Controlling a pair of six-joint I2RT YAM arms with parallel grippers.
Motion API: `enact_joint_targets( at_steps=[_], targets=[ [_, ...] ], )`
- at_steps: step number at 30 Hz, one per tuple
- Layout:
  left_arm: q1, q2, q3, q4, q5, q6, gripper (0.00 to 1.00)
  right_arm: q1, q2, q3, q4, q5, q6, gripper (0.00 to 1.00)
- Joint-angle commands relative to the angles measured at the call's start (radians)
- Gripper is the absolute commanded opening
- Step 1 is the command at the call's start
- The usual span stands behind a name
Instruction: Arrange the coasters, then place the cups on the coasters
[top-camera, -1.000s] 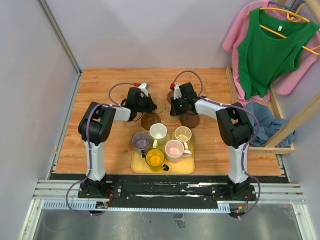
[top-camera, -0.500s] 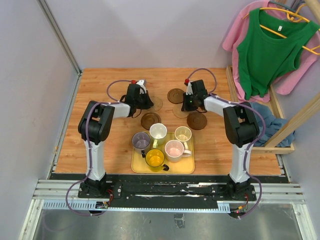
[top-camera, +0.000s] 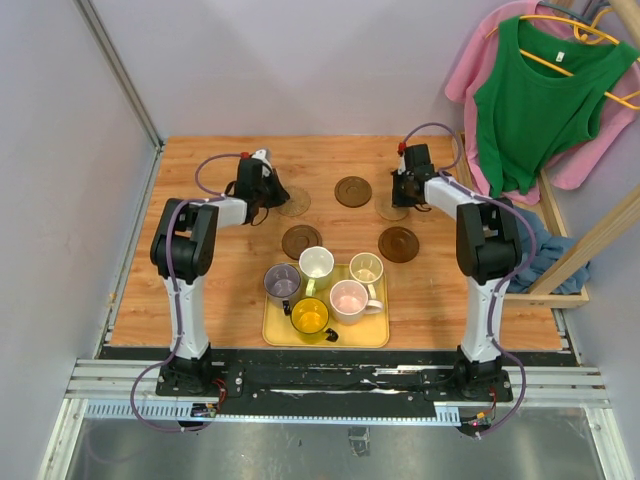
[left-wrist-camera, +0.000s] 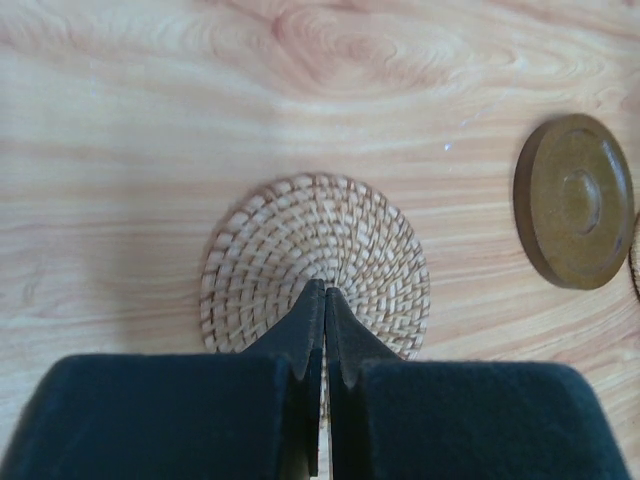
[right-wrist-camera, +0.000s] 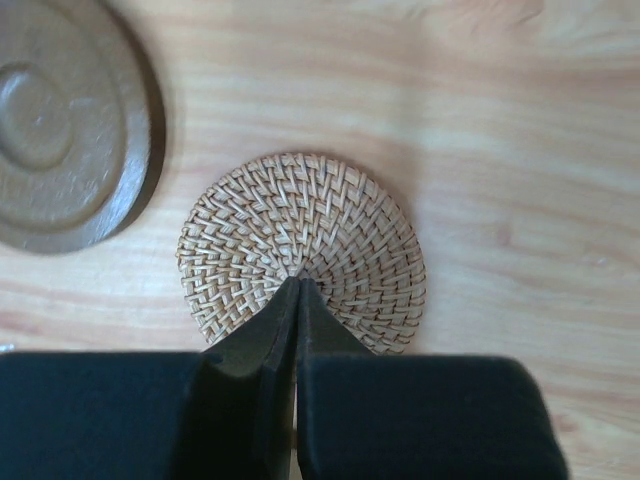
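Right now your left gripper (left-wrist-camera: 322, 292) is closed, jaws pressed flat together, with the tips over the middle of a woven tan coaster (left-wrist-camera: 315, 240) that lies on the far left part of the wooden table (top-camera: 200, 270). Your right gripper (right-wrist-camera: 298, 287) is closed the same way, with its tips over the centre of the second woven coaster (right-wrist-camera: 300, 220) on the far right side. You cannot tell whether either pair of tips actually touches the weave. A dark brown coaster (top-camera: 352, 190) lies between the two woven ones, apart from both. Nearer you sit another brown coaster (top-camera: 301, 241) and a third brown coaster (top-camera: 399, 243), just beyond the yellow tray (top-camera: 372, 332). All five mugs stand on that tray: the grey-purple mug (top-camera: 282, 282), white mug (top-camera: 316, 263), cream mug (top-camera: 366, 268), pink mug (top-camera: 349, 297) and yellow mug (top-camera: 309, 316). Pale lilac walls (top-camera: 300, 60) close in the table. A green top (top-camera: 535, 100) and a pink shirt (top-camera: 470, 70) hang at the right, above a crumpled blue cloth (top-camera: 525, 245).
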Motion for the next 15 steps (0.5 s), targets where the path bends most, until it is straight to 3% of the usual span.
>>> enact_joint_targets(
  at_steps=[1, 7, 11, 15],
  targets=[
    [0.015, 0.025, 0.069, -0.002, 0.022, -0.027, 0.01, -0.043, 0.092, 0.117, -0.092, 0.042, -0.023, 0.01],
    [0.031, 0.053, 0.125, 0.003, 0.101, -0.079, 0.01, -0.058, 0.183, 0.271, -0.114, -0.040, -0.043, 0.01],
    [0.032, 0.033, 0.122, 0.005, 0.143, -0.086, 0.00, -0.048, 0.136, 0.249, -0.038, -0.104, -0.055, 0.01],
    [0.032, -0.006, 0.092, -0.012, 0.143, -0.074, 0.00, -0.013, 0.087, 0.233, 0.000, -0.106, -0.097, 0.08]
  ],
)
